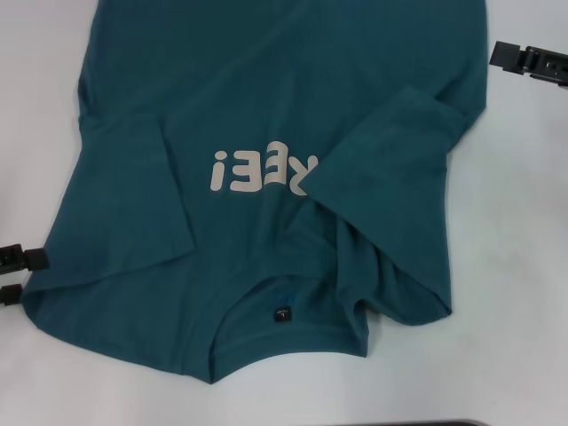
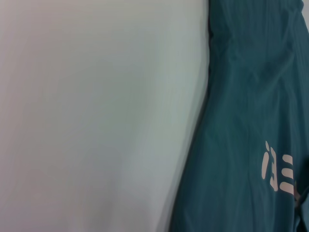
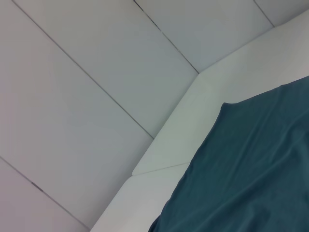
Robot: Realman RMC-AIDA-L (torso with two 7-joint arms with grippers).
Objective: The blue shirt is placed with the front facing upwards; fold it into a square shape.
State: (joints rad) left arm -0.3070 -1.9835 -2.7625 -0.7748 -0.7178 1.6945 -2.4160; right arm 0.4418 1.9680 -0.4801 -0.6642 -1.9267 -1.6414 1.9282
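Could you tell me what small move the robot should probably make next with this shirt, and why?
Probably the left gripper should close in on the nearby shoulder edge of the blue shirt. Both sleeves already lie folded over the front, the right one covering part of the pale lettering, while the body still lies unfolded lengthwise on the white table. The right gripper sits beside the far right edge.

The work surface is a white table (image 1: 524, 266) with a smooth, evenly lit top. Beyond its angled edge, the right wrist view shows a wall (image 3: 72, 96) of large pale grey panels divided by thin dark joints.
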